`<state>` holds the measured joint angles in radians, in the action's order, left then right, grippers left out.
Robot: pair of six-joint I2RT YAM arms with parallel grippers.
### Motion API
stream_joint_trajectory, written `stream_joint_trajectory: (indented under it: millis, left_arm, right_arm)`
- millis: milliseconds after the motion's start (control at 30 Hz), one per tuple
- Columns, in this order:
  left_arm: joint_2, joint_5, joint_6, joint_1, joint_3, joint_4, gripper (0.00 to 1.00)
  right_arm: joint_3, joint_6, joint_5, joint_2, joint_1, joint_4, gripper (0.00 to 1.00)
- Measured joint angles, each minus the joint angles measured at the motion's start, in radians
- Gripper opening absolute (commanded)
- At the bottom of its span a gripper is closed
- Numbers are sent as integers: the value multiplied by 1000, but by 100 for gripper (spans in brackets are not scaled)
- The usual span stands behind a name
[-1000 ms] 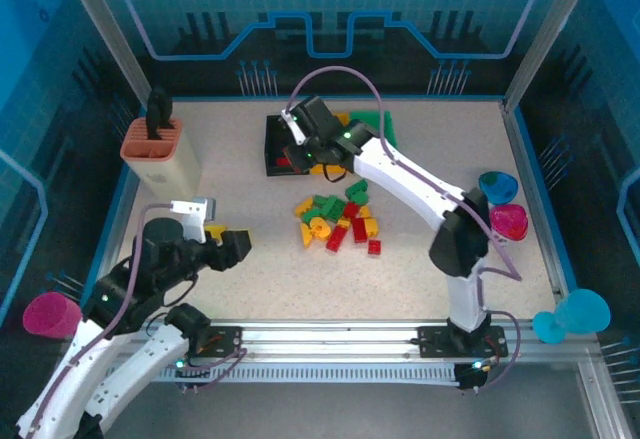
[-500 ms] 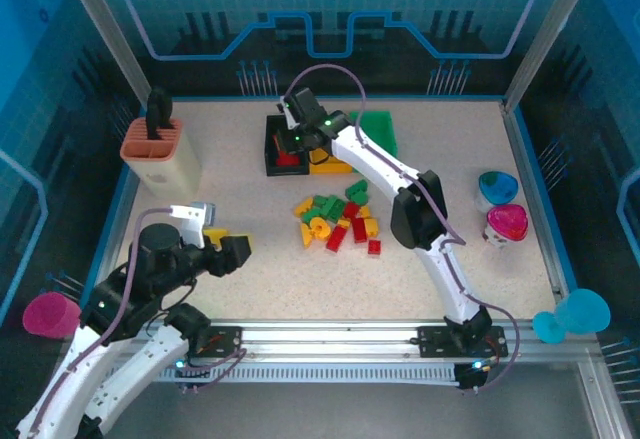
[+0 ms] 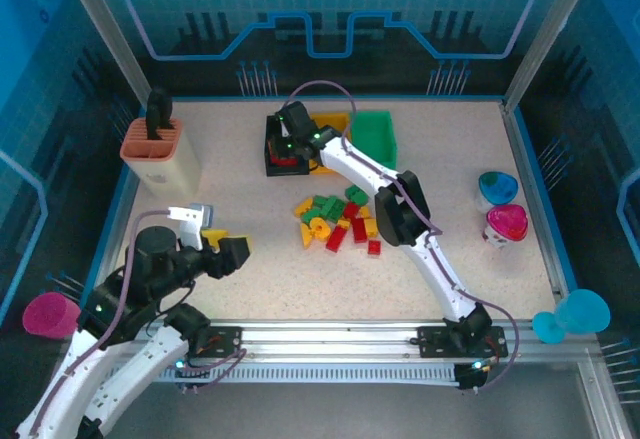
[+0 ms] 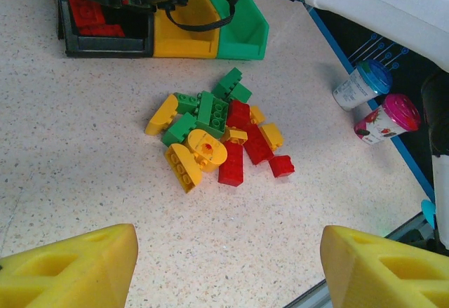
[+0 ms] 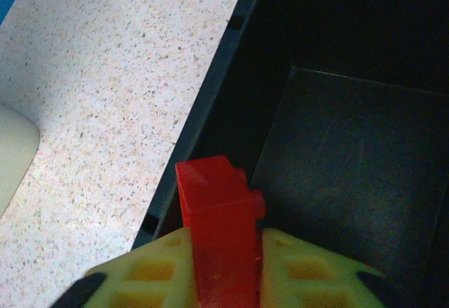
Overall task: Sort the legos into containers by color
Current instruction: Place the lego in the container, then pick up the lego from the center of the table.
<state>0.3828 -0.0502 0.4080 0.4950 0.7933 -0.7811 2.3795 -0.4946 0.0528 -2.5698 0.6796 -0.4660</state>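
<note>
Right gripper (image 5: 223, 259) is closed on a red brick (image 5: 216, 206). The brick stands upright between the yellow pads (image 5: 309, 273), its studded top poking out. It hangs over the left edge of the black bin (image 5: 337, 146).

- Black bin sits far centre on the table (image 4: 84, 146), at the left of a row with the yellow bin (image 4: 186, 38) and the green bin (image 4: 245, 31). The three sit side by side.
- Red pieces (image 4: 88, 13) lie in the black bin.
- Pile of legos (image 4: 217, 136) is mid-table, near side of the bins. It is a loose, touching heap of green, red and yellow-orange, some pieces rounded.
- One small red block (image 4: 281, 165) lies at the pile's right edge.

Left gripper (image 4: 228, 245) hovers near left, jaws wide, nothing between them.
</note>
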Motion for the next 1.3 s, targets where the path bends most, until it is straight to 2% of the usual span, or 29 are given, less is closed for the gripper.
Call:
stream_joint_trajectory:
  millis: [33, 133, 300, 333, 367, 400, 500, 667, 767, 833, 967, 1067, 1300]
  left_arm:
    - [0, 0, 0, 0, -1, 0, 71]
    - [0, 0, 0, 0, -4, 0, 71]
    - [6, 0, -3, 0, -5, 0, 69]
    - [12, 0, -7, 0, -5, 0, 68]
    - [24, 0, -13, 0, -5, 1, 68]
    - [36, 0, -16, 0, -5, 0, 67]
    - [77, 0, -21, 2, -5, 0, 66]
    - [146, 12, -26, 37, -4, 0, 64]
    - [209, 50, -30, 114, 5, 1, 64]
    - [263, 83, -33, 188, 19, 6, 64]
    - [412, 156, -33, 346, 44, 63, 65]
    - [563, 184, -29, 432, 61, 127, 65]
    - [856, 183, 6, 456, 82, 245, 65]
  right_arm:
    - [2, -2, 7, 0, 0, 5, 48]
    - [4, 6, 28, 0, 2, 16, 62]
    - [-43, 31, 56, 38, 10, 30, 77]
    - [-70, 42, 64, 62, 14, 34, 83]
    - [-105, 55, 73, 96, 20, 38, 95]
    - [-141, 71, 82, 139, 27, 41, 100]
    - [-243, 127, 120, 291, 59, 65, 100]
    - [-511, 235, 193, 681, 156, 207, 100]
    - [-781, 206, 128, 948, 171, 367, 100]
    - [-948, 132, 35, 1093, 111, 444, 100]
    - [-1128, 26, -53, 1215, -42, 465, 100]
    - [-1247, 4, -58, 1283, -41, 418, 100]
    - [-1479, -30, -2, 1559, -26, 304, 100]
